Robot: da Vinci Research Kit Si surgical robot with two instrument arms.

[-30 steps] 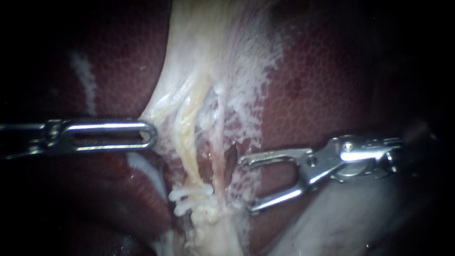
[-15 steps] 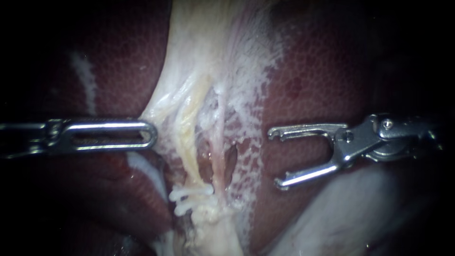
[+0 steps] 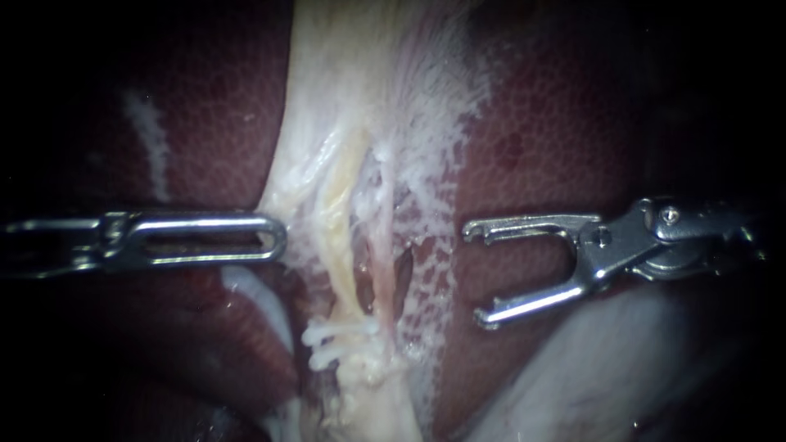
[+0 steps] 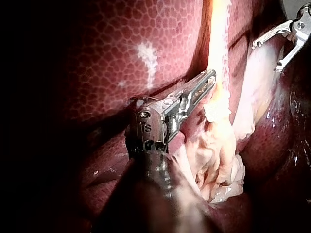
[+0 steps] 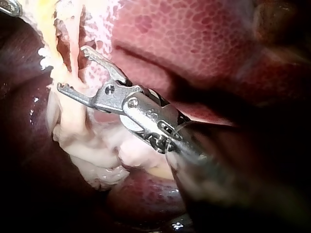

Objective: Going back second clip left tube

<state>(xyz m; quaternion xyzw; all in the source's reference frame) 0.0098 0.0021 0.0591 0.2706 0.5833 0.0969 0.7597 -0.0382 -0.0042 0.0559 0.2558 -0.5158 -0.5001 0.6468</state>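
Grips pale tissue [image 3: 327, 164] edge in left instrument [image 3: 277, 237] closed jaws, left of the tube [image 3: 340, 245] bearing white clips [image 3: 336, 345], with right instrument [image 3: 477, 276] jaws gaping empty over liver [image 3: 540, 131] at right.

A bench for practising operations, seen very close up, wet dark red liver [image 3: 557, 123] lay all around, pale stringy tissue [image 3: 368, 98] ran down the middle, a thin shiny left instrument [image 3: 278, 237] and right instrument [image 3: 473, 277] reached in, the edges were black.
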